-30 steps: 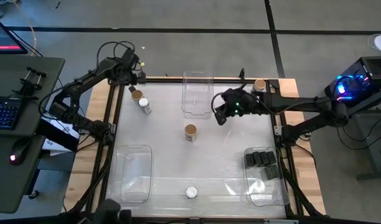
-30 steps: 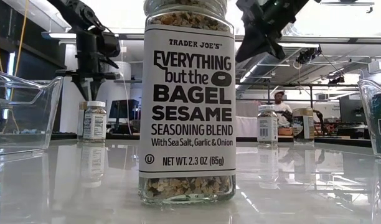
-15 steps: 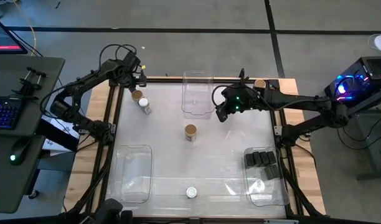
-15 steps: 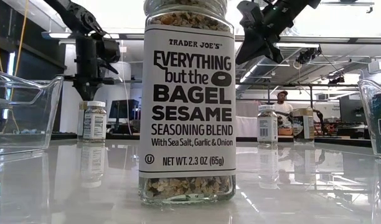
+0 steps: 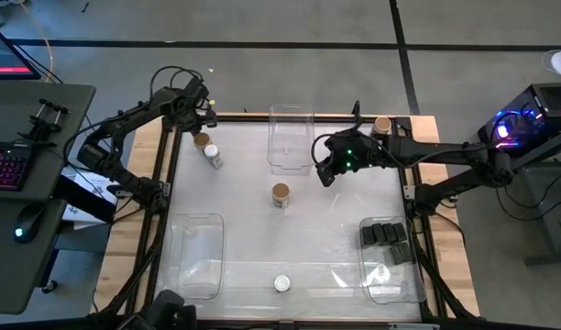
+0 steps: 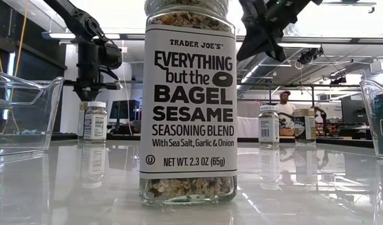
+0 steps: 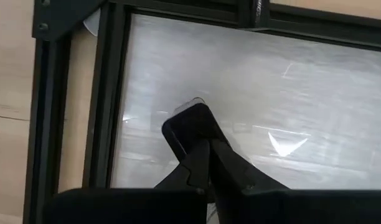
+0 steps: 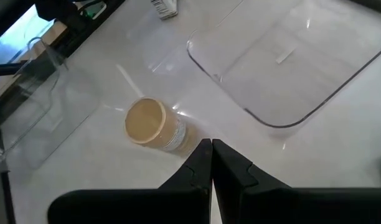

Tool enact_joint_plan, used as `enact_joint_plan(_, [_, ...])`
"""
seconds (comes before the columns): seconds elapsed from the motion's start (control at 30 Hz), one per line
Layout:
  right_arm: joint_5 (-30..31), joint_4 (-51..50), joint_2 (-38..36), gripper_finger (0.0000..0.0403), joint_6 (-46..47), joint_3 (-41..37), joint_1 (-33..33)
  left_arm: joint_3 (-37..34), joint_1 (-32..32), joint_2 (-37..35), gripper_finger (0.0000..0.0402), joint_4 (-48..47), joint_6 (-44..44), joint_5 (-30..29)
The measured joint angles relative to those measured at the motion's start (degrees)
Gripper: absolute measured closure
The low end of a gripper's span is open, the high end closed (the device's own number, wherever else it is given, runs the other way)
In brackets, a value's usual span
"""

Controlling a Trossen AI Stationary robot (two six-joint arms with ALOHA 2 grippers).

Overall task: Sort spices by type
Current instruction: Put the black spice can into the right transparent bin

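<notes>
My left gripper (image 5: 203,115) (image 7: 193,127) hovers shut over the table's far left corner, just beyond a tan-lidded jar (image 5: 202,140) and a white-lidded jar (image 5: 212,156). My right gripper (image 5: 324,172) (image 8: 211,145) is shut in the air right of the far bin (image 5: 291,137), with a tan-lidded jar (image 5: 280,192) (image 8: 150,121) standing on the table toward its near left. Another tan-lidded jar (image 5: 382,125) stands at the far right. A white-lidded jar (image 5: 281,283) (image 6: 188,100) stands upright at the near edge. Several black boxes (image 5: 386,240) lie in the near right bin (image 5: 395,284).
A clear bin (image 5: 196,255) sits near left, with nothing showing in it, and the far bin also shows nothing inside. A black frame (image 5: 166,174) borders the white tabletop. Open tabletop lies between the bins. A person (image 6: 282,103) stands far off in the room.
My right gripper swung a little toward the far right edge and came back to about where it was, staying shut. The jars and boxes have not moved.
</notes>
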Motion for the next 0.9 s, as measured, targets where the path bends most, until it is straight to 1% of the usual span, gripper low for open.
enact_joint_plan(0.23, [0.0,0.0,0.0,0.0401,1.0,0.0,1.4,0.0,0.0,0.0,0.0401,0.5,-2.4,-0.7])
enact_joint_plan(0.57, [0.0,0.0,0.0,0.0401,1.0,0.0,1.5,0.0,-0.9,0.2,0.0401,-1.2,-5.0,-1.5])
enact_joint_plan(0.77, [0.0,0.0,0.0,0.0401,1.7,0.0,1.5,0.4,-2.0,2.9,0.0401,-3.2,-6.9,-2.6])
enact_joint_plan(0.9, [0.0,0.0,0.0,0.0401,1.9,0.0,1.5,0.3,-2.5,3.5,0.0401,-2.6,-7.0,-3.5])
